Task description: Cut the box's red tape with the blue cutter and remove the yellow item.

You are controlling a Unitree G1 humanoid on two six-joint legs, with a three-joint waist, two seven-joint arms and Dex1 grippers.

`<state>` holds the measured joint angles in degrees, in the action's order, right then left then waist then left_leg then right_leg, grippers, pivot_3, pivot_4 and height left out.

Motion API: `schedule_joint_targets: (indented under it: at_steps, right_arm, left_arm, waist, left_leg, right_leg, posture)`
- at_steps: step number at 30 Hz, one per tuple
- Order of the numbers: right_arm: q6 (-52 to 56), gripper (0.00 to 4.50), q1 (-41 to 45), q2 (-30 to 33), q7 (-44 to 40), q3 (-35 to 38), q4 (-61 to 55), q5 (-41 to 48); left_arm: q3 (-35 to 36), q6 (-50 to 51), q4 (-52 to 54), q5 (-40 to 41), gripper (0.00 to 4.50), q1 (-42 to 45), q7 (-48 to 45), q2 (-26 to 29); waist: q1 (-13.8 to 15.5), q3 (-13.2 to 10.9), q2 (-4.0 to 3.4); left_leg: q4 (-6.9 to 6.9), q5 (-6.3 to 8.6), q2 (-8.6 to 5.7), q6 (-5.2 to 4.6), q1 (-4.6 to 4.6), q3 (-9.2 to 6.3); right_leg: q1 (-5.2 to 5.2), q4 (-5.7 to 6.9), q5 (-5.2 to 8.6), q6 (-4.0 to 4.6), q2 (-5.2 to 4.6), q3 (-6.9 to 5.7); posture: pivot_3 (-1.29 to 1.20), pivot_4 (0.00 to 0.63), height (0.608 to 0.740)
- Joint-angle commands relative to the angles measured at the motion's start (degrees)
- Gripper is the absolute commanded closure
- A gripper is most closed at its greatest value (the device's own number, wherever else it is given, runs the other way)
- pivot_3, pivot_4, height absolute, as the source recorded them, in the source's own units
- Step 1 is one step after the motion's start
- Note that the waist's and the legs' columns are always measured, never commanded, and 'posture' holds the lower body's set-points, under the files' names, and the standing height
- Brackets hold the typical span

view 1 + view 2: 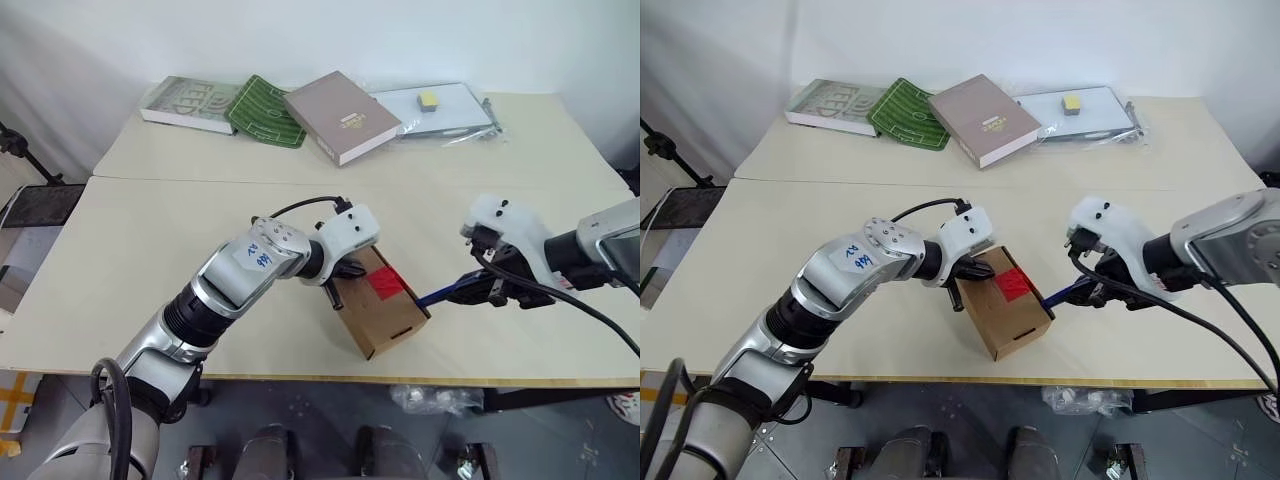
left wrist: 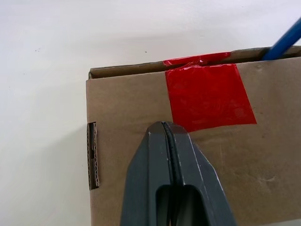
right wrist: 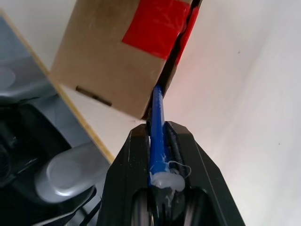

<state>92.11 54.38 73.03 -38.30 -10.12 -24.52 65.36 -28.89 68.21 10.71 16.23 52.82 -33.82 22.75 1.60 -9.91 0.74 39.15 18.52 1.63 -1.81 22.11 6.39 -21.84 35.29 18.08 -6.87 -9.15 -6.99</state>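
The brown cardboard box (image 1: 385, 320) lies near the table's front edge, with the red tape (image 1: 388, 284) across its lid seam. My left gripper (image 1: 348, 272) is shut and empty, its fingertips (image 2: 162, 127) resting on the lid just short of the tape (image 2: 207, 96). My right gripper (image 1: 492, 290) is shut on the blue cutter (image 1: 438, 296). The cutter (image 3: 157, 117) points at the box, its tip in the dark seam under the lid, beside the tape (image 3: 157, 23). The yellow item is hidden.
At the back of the table lie a grey-green book (image 1: 190, 103), a green mat (image 1: 265, 112), a brownish book (image 1: 343, 117) and a clear sleeve with a pale yellow block (image 1: 428, 100). The table's front edge (image 1: 300, 377) runs just below the box.
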Motion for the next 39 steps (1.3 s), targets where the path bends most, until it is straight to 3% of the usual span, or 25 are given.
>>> schedule_joint_targets:
  at_steps: [1,5,9,13,18,26,28,30,39]
  right_arm:
    - [-4.9,4.34,-0.9,2.4,-2.6,8.5,1.2,-2.6]
    - [-8.3,4.34,-3.1,3.9,-6.0,14.0,4.6,-4.4]
    - [-20.9,4.34,-12.8,0.9,-6.9,21.0,10.3,-12.1]
    - [-33.6,4.34,-20.9,-6.5,-6.6,23.5,15.2,-18.8]
    - [-50.8,4.34,-27.4,-20.9,-1.6,24.1,27.2,-28.7]
    - [-66.3,4.34,-25.9,-33.7,3.0,22.1,49.4,-39.4]
    - [-70.1,3.78,-24.5,-36.4,5.4,22.9,54.3,-40.7]
    - [-69.2,3.78,-25.4,-36.6,4.4,23.5,51.4,-40.1]
    - [-61.9,1.12,-34.6,-32.9,4.1,27.6,28.3,-37.8]
  left_arm:
    - [-2.8,3.0,-5.0,-1.9,4.48,-4.3,1.4,0.4]
    - [-1.5,2.7,-4.6,-1.2,4.48,-4.4,0.4,0.1]
    - [1.2,1.0,-4.6,-1.0,4.48,-3.8,0.2,-1.0]
    - [6.1,0.0,-3.8,1.0,4.48,-3.5,-0.4,-3.2]
    - [15.5,-1.5,-2.4,5.2,4.48,-2.8,-0.6,-7.5]
    - [26.8,-1.7,-0.9,12.2,4.48,-0.3,-0.6,-10.5]
    - [28.7,-2.1,-0.8,13.0,4.5,0.7,-0.7,-9.7]
    - [28.3,-1.9,-0.9,12.2,4.5,0.3,-1.3,-6.3]
    - [28.1,-1.6,-0.7,11.4,4.5,-5.6,-1.0,2.5]
  waist:
    - [0.0,0.0,0.0]
    - [0.0,0.0,0.0]
    - [0.0,0.0,0.01]
    - [0.0,-0.1,-0.07]
    - [0.0,-0.2,-0.2]
    - [-0.5,-0.4,-0.37]
    - [-1.0,-0.5,-0.22]
    - [-1.4,-0.5,-0.24]
    - [-1.3,-0.6,-0.56]
  left_leg:
    - [0.0,0.0,0.0,0.0,0.0,0.0]
    - [0.0,0.01,0.0,0.01,0.0,0.0]
    - [-0.05,0.02,0.0,0.01,-0.01,-0.04]
    - [-0.06,-0.03,-0.04,-0.03,0.05,-0.01]
    - [-0.05,-0.19,-0.03,-0.09,0.23,0.05]
    - [-0.04,-0.34,-0.11,-0.25,1.0,0.25]
    - [-0.02,-0.44,-0.08,-0.24,0.85,0.3]
    - [-0.04,-0.65,-0.08,-0.23,0.85,0.3]
    - [-0.14,-0.73,-0.12,-0.16,1.0,0.31]
  right_leg:
    - [0.01,-0.01,0.0,0.0,-0.01,-0.02]
    - [0.03,-0.06,-0.02,-0.02,0.0,-0.08]
    - [0.18,-0.25,-0.1,-0.07,0.02,-0.21]
    - [0.23,-0.46,-0.29,-0.21,0.35,-0.3]
    - [0.12,-0.38,-0.43,-0.34,0.6,-0.6]
    - [-0.74,-0.26,-0.5,-0.47,0.68,-0.54]
    - [-0.63,-0.24,-0.58,-0.48,0.7,-0.47]
    - [-0.62,-0.28,-0.77,-0.46,0.71,-0.4]
    - [-0.83,-0.28,-0.88,-0.44,0.67,-0.29]
  posture:
    - [0.0,0.15,0.74]
    - [0.0,0.15,0.74]
    - [0.0,0.15,0.74]
    - [0.0,0.15,0.74]
    - [0.0,0.15,0.74]
    - [0.0,0.15,0.74]
    - [0.0,0.15,0.74]
    - [0.0,0.15,0.74]
    - [0.0,0.15,0.74]
